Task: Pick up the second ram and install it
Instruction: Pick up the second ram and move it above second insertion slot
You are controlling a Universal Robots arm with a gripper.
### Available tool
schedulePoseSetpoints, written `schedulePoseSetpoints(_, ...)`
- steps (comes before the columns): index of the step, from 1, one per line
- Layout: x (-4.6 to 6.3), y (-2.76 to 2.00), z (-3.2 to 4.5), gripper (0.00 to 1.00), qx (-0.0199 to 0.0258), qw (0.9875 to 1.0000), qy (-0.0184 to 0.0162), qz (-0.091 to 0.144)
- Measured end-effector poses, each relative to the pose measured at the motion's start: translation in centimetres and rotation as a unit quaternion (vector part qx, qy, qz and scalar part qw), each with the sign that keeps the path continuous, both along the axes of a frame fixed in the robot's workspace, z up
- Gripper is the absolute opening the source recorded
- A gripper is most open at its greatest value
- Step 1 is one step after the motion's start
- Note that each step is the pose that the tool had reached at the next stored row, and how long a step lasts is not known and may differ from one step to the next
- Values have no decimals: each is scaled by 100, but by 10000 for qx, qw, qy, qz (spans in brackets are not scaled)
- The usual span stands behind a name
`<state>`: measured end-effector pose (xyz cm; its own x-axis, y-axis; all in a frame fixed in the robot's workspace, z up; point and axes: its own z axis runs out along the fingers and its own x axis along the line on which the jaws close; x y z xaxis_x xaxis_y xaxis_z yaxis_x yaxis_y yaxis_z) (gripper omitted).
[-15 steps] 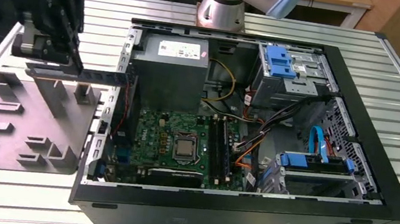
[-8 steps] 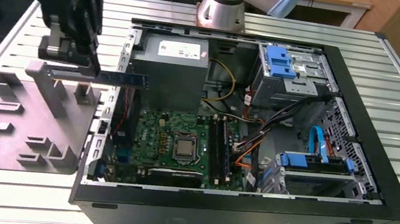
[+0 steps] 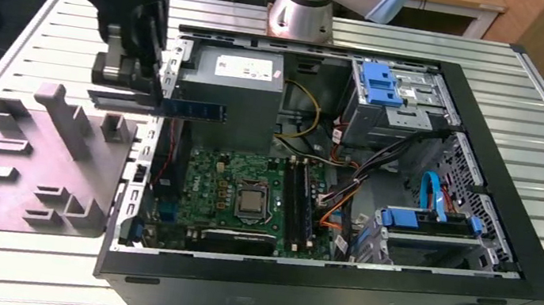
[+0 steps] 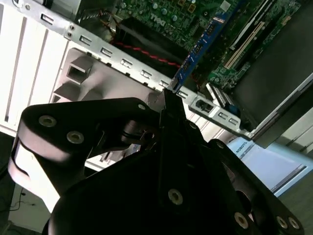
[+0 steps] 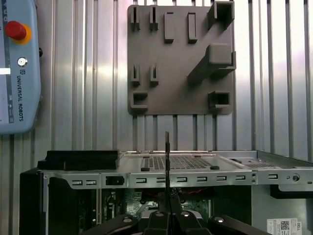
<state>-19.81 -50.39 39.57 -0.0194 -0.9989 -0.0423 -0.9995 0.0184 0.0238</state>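
My gripper (image 3: 159, 97) is shut on the second ram (image 3: 195, 110), a long dark-blue strip held level and on edge. It hangs above the left wall of the open computer case (image 3: 119, 259), at the exterior view's left, beside the grey power-supply box (image 3: 230, 83). In the second wrist view the ram (image 4: 200, 46) sticks out from between the black fingers (image 4: 168, 105) toward the green motherboard (image 4: 171, 14). The first wrist view has it edge-on as a thin dark line (image 5: 167, 156). The motherboard's black slot rails (image 3: 298, 192) lie lower and to the right of the ram.
A grey fixture plate (image 3: 35, 167) with raised holders lies on the slatted table left of the case. Cables (image 3: 354, 180), blue drive brackets (image 3: 380, 84) and a drive cage (image 3: 433, 223) crowd the case's right half. A pendant with a red button (image 5: 17, 63) lies on the table.
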Motion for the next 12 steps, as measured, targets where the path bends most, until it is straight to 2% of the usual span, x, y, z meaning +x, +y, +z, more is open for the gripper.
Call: schedulePoseSetpoints(12,386,6,-1,11,0,10000,0,0)
